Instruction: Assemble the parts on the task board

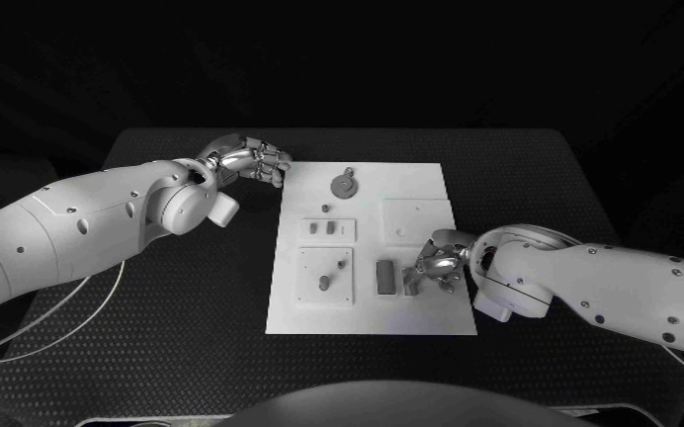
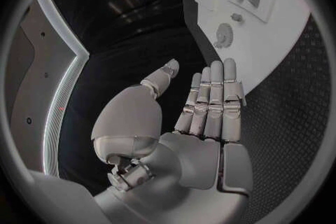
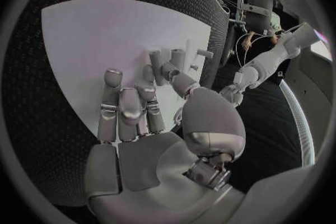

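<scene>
left hand (image 1: 251,162) empty, fingers straight, off board's (image 1: 428,318) far left corner, right hand (image 1: 439,267) over board's right edge, grip unclear

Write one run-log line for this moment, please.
left hand: open, beside board | right hand: on task board, fingers at grey part, grasp unclear | round part: untouched

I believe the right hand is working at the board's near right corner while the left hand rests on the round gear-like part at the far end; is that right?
Not quite: the left hand is off the task board, beside its far left corner, fingers apart and holding nothing, as the head view shows. The round part lies untouched. The right hand is as you say.
</scene>
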Robot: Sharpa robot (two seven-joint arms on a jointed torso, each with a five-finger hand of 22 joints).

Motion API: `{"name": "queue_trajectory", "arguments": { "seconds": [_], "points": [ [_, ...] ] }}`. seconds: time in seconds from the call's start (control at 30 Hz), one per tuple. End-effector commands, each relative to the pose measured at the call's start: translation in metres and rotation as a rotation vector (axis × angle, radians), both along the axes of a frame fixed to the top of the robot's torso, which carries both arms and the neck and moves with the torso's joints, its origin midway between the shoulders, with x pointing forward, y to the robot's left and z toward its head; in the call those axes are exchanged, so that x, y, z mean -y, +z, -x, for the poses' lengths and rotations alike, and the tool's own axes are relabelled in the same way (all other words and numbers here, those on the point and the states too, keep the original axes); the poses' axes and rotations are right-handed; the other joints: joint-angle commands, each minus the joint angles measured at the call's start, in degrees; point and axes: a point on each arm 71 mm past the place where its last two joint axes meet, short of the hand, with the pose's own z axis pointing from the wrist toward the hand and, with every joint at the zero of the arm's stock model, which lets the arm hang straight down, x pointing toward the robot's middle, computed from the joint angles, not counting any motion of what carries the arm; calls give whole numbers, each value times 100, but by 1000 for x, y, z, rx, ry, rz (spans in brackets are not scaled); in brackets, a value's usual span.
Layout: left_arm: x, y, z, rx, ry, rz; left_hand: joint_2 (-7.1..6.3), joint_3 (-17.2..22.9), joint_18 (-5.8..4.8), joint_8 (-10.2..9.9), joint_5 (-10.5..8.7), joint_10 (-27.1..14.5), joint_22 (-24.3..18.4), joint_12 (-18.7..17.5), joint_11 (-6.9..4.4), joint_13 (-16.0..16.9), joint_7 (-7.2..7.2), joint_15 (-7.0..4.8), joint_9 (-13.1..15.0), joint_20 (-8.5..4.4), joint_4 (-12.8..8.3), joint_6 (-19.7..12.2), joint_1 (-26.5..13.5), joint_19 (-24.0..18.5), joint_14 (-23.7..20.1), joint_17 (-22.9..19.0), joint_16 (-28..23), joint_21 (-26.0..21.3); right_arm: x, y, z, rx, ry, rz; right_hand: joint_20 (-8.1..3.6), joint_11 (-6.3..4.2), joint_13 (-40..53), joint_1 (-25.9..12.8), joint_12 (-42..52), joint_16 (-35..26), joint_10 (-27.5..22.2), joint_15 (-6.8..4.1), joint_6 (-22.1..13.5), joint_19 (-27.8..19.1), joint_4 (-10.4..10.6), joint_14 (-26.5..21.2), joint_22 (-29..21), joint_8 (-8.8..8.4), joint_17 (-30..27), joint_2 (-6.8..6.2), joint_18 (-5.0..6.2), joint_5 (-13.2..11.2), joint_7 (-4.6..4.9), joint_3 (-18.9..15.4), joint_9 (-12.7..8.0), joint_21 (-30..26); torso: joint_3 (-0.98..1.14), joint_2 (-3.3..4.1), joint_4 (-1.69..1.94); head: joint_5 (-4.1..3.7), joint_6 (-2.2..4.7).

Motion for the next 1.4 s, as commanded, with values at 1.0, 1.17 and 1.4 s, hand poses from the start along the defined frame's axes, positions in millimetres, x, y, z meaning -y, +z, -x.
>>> {"name": "queue_trajectory", "arguments": {
  "seconds": [1.0, 1.17, 1.4],
  "points": [
    [1, 1, 1, -3, -14, 12, -1, 4, 63, 17, -13, 21, 10, 0, 7, 12, -4, 44, -13, 4, 40, 4, -52, -7, 6, 19, -44, -29, -5, -3, 1, -29, 34, -16, -7, 11, -29, -586, -39, -87, -24, -19, -76, 82, 435, -114, 101, -24, -188, -241, 78, 12, 72, 143, -102, -77, 3, 0, -6, 29, -12],
    [2, 1, 1, -3, -15, 12, -1, 3, 63, 17, -13, 20, 10, 0, 8, 13, -4, 44, -14, 4, 41, 4, -53, -7, 6, 20, -46, -29, -4, -3, 1, -30, 34, -16, -9, 8, -28, -561, -35, -85, -25, -20, -64, 77, 373, -116, 109, -11, -185, -179, 78, 9, 68, 150, -103, -76, 2, -1, -5, 31, -14],
    [2, 1, 1, -3, -16, 12, -2, 4, 63, 17, -13, 20, 10, -1, 7, 13, -4, 44, -14, 4, 42, 4, -52, -8, 5, 22, -48, -29, -4, -3, 1, -28, 33, -17, -9, 6, -28, -548, -32, -84, -25, -21, -63, 77, 313, -115, 113, -4, -179, -135, 78, 8, 67, 149, -106, -74, 4, -1, -5, 30, -16]
  ]
}}
